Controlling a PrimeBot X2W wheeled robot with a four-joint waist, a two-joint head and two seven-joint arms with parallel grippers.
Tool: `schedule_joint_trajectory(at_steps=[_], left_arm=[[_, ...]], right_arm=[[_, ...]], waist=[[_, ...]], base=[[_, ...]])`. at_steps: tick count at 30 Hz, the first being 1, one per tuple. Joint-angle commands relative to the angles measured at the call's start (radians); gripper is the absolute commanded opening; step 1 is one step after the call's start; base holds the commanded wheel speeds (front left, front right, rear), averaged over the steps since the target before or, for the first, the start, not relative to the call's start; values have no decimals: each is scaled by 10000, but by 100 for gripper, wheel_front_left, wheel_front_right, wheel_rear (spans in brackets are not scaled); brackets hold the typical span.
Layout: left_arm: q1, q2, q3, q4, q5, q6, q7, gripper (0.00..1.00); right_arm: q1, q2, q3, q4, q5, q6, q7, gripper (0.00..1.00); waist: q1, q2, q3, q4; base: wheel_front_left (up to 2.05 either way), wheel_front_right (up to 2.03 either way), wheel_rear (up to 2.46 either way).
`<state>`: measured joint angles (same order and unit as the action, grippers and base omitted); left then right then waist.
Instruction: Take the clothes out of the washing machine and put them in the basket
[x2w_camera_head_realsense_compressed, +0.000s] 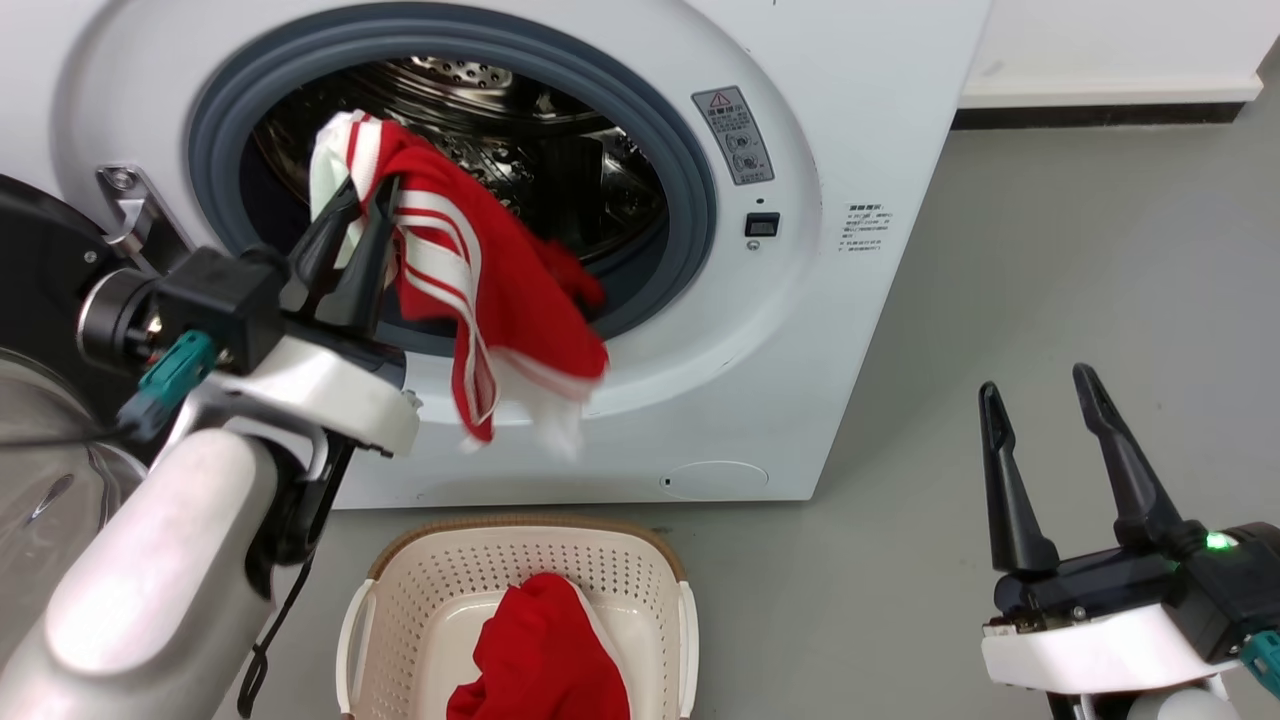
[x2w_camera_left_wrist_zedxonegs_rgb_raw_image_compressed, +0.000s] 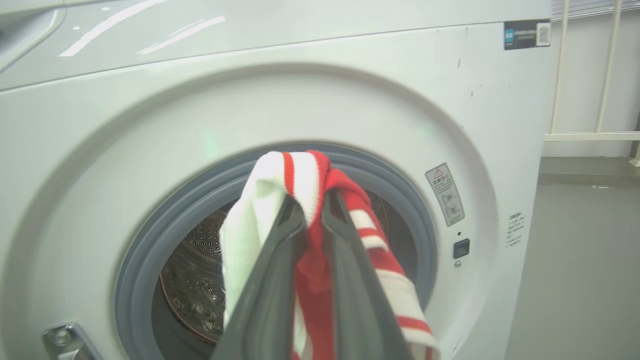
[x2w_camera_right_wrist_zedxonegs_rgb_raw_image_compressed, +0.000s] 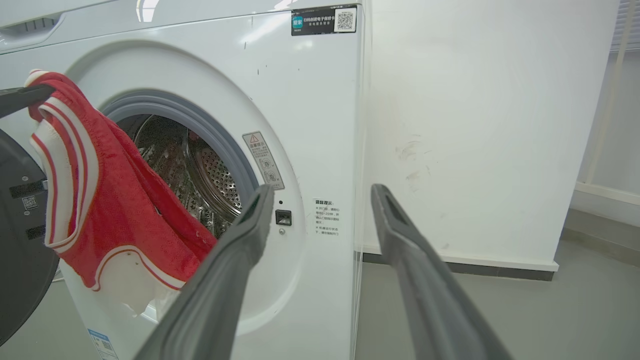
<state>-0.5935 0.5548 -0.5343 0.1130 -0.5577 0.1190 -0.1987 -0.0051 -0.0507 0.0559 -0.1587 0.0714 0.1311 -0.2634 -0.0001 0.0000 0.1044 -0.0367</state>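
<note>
Washer (x2w_camera_head_realsense_compressed: 800, 330): white front-loader standing on the floor, taking up the upper left of the head view, with its round opening facing the robot.
Floor (x2w_camera_head_realsense_compressed: 1050, 300): grey; it carries the washer and the basket.
Wall (x2w_camera_right_wrist_zedxonegs_rgb_raw_image_compressed: 475, 125): white, just beside the washer's right side in the right wrist view.
Door (x2w_camera_head_realsense_compressed: 40, 260): black-rimmed glass, swung open at the washer's left edge, behind the left arm.
Ring (x2w_camera_head_realsense_compressed: 690, 190): grey rubber around the opening.
Drum (x2w_camera_head_realsense_compressed: 560, 150): perforated steel, seen through the opening behind the hanging cloth.
Basket (x2w_camera_head_realsense_compressed: 560, 555): cream with a brown rim, on the floor just before the washer's bottom edge and below the opening.
Striped garment (x2w_camera_head_realsense_compressed: 480, 280): red with white bands and white trim. It hangs from the left gripper in front of the opening, its hem down past the ring's lower edge and above the basket, clear of the basket.
Plain garment (x2w_camera_head_realsense_compressed: 545, 650): red, bunched inside the basket toward its near side.
Left gripper (x2w_camera_head_realsense_compressed: 370, 190): raised before the opening's left half, fingers pressed together on the striped garment's top edge — cloth spills to both sides of them in the left wrist view.
Right gripper (x2w_camera_head_realsense_compressed: 1037, 381): low over the floor off the washer's right corner, fingers spread apart and holding nothing.
</note>
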Motion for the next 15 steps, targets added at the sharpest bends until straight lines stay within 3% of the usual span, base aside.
schedule_joint_trajectory(at_steps=[1, 15], left_arm=[[254, 111, 96, -427, -15, 168, 62, 0], [1834, 1377, 514, -4085, 259, 1438, 830, 0]], right_arm=[[124, 11, 23, 19, 38, -7, -20, 100], [278, 11, 12, 11, 62, -7, -20, 100]], waist=[[1, 0, -66, 21], [1, 0, -254, 157]], base=[[0, 0, 0], [0, 0, 0]])
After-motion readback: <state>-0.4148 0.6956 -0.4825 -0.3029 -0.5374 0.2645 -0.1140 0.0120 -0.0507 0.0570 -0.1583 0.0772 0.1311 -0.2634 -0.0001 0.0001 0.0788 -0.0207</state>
